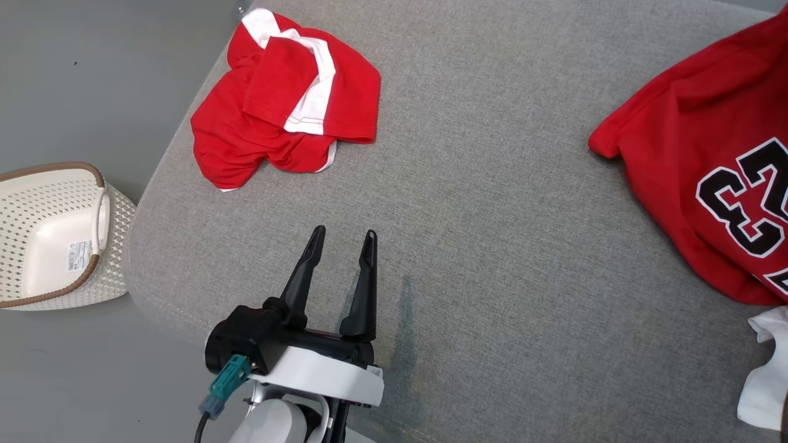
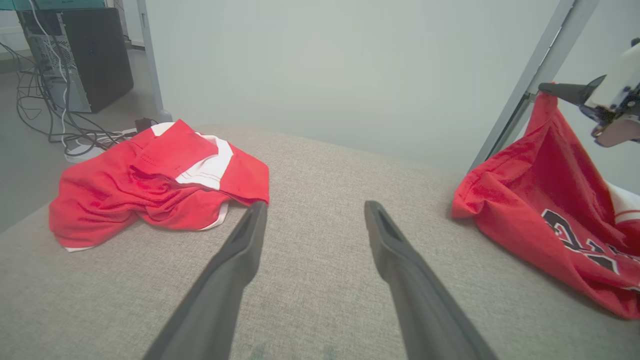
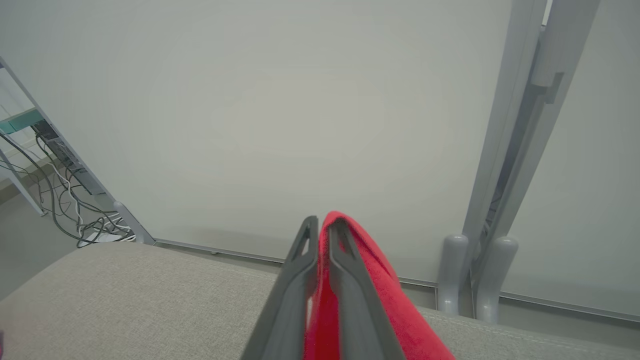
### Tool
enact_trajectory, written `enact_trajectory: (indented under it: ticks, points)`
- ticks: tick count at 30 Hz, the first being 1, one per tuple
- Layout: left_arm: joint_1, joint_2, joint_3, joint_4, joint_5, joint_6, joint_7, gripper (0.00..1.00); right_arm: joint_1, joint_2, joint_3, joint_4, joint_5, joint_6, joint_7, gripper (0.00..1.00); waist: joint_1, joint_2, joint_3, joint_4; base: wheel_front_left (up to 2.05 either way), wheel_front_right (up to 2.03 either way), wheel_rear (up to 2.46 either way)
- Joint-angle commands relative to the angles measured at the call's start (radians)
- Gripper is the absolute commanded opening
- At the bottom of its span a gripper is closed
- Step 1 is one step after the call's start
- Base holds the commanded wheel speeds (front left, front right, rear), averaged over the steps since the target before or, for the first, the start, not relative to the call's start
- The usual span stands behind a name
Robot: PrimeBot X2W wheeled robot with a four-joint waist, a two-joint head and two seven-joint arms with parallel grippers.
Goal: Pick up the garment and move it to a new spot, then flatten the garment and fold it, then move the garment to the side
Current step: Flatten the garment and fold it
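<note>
Evidently the first step is in hand: the right gripper (image 3: 322,225) is clenched on a fold of the red jersey (image 1: 695,160). In the left wrist view it holds that edge up off the cushion (image 1: 492,215), while the numbered part lies on the fabric at the right. The left gripper (image 1: 343,240) hangs released over the near middle, fingers apart and grasping nothing. The next move likely calls for a higher lift so the hem clears the cushion, then a carry leftward to the bare middle, where both grippers could begin the spread. Open room lies between the jersey and the crumpled garment (image 1: 277,111) at the far left. That garment sits close to the cushion's left edge, with a basket (image 1: 114,264) on the floor beyond. A white part of the jersey lies at its near edge and could be dragged along. A post (image 2: 530,85) stands behind the raised gripper, so swinging farther that way looks tight.
</note>
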Motion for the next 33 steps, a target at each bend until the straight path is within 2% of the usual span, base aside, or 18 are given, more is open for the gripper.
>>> enact_trajectory:
  ticks: [1,8,12,15,20,25,26,33]
  points:
    - [-0.018,0.003,-0.005,0.006,-0.002,0.002,-0.004,1.0,0.014,0.016,0.007,0.045,-0.018,0.0,0.01,1.0,0.0,0.0,-0.004,0.001,0.0,0.0,0.0]
    - [-0.032,0.003,0.016,0.024,0.03,-0.008,-0.004,1.0,0.07,0.061,0.06,0.075,-0.025,0.0,-0.001,1.0,0.0,0.0,-0.048,-0.054,0.0,0.0,0.0]
    - [-0.024,0.004,0.071,0.035,0.066,-0.014,-0.004,1.0,0.13,0.121,0.107,0.034,0.019,0.0,-0.049,1.0,0.0,0.0,-0.104,-0.141,0.0,0.0,0.0]
    - [-0.012,0.004,0.112,0.042,0.09,-0.023,-0.004,1.0,0.174,0.138,0.14,-0.017,0.072,0.0,-0.063,1.0,0.0,0.0,-0.138,-0.204,0.0,0.0,0.0]
    - [0.012,0.004,0.176,0.051,0.12,-0.041,-0.004,1.0,0.287,0.136,0.195,-0.141,0.172,0.0,-0.089,1.0,0.0,0.0,-0.191,-0.299,0.0,0.0,0.0]
    - [0.033,0.003,0.229,0.048,0.13,-0.048,-0.004,1.0,0.438,0.089,0.222,-0.287,0.241,0.0,-0.128,1.0,0.0,0.0,-0.232,-0.375,0.0,0.0,0.0]
    - [0.043,0.004,0.247,0.048,0.132,-0.052,-0.004,1.0,0.507,0.08,0.216,-0.344,0.256,0.0,-0.144,1.0,0.0,0.0,-0.247,-0.399,0.0,0.0,0.0]
    - [0.09,0.004,0.289,0.048,0.117,-0.053,-0.004,1.0,0.779,0.087,0.127,-0.542,0.289,0.0,-0.182,1.0,0.0,0.0,-0.298,-0.463,0.0,0.0,0.0]
